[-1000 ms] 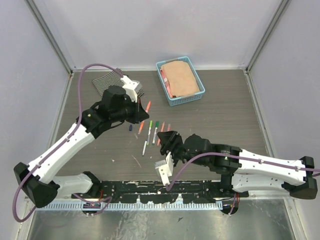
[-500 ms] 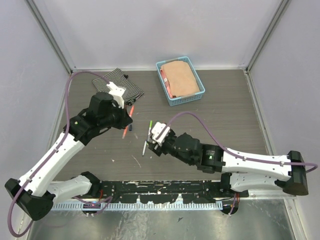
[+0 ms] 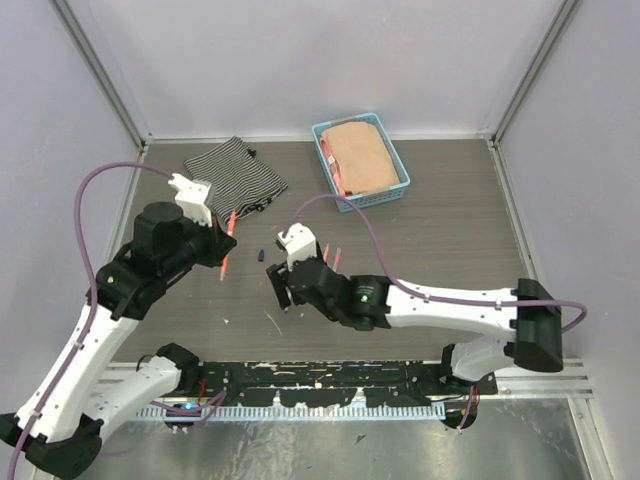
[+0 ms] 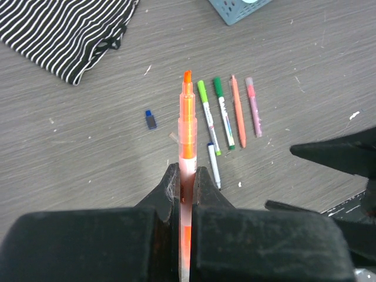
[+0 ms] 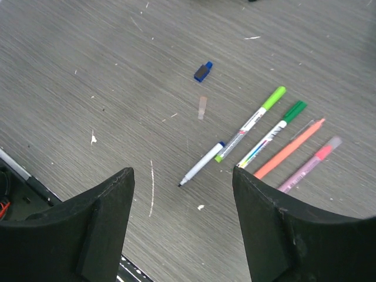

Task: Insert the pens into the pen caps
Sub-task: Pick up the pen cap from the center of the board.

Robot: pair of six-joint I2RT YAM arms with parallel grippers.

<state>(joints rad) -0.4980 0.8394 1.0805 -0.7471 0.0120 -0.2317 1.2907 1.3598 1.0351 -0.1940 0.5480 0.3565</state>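
Your table [image 3: 450, 230] was a grey wood-grain surface, and both arms reached out over its middle. At the far side stood the blue basket [image 3: 393, 150] with a tan cloth [image 3: 360, 155] folded inside it. The striped cloth [image 3: 235, 175] lay flat to its left, well apart from the pens.

Your left gripper [image 3: 222, 250] was clamped on the orange pen [image 4: 187, 123], both fingers [image 4: 170, 188] pressed against its body. The bare tip pointed away from the wrist, and the pen was lifted off the table. Your right gripper [image 3: 277, 283] hung above the pens with its fingers [image 5: 100, 223] spread wide and nothing between them.

Five pens lay on the table under that right gripper. Four of them sat side by side, nearly parallel:
- the light-green-capped pen [image 5: 249, 124]
- the dark-green-capped pen [image 5: 272, 134]
- the slim orange pen [image 5: 289, 148]
- the pink pen [image 5: 308, 164]

The short white pen [image 5: 202, 164], with a blue end, lay just beside the foot of the light-green one. I could not tell whether the two touched.

The dark blue cap [image 5: 202, 71] lay alone on the bare table, apart from the row. A pale translucent cap [image 5: 202, 107] lay between it and the white pen, touching neither.
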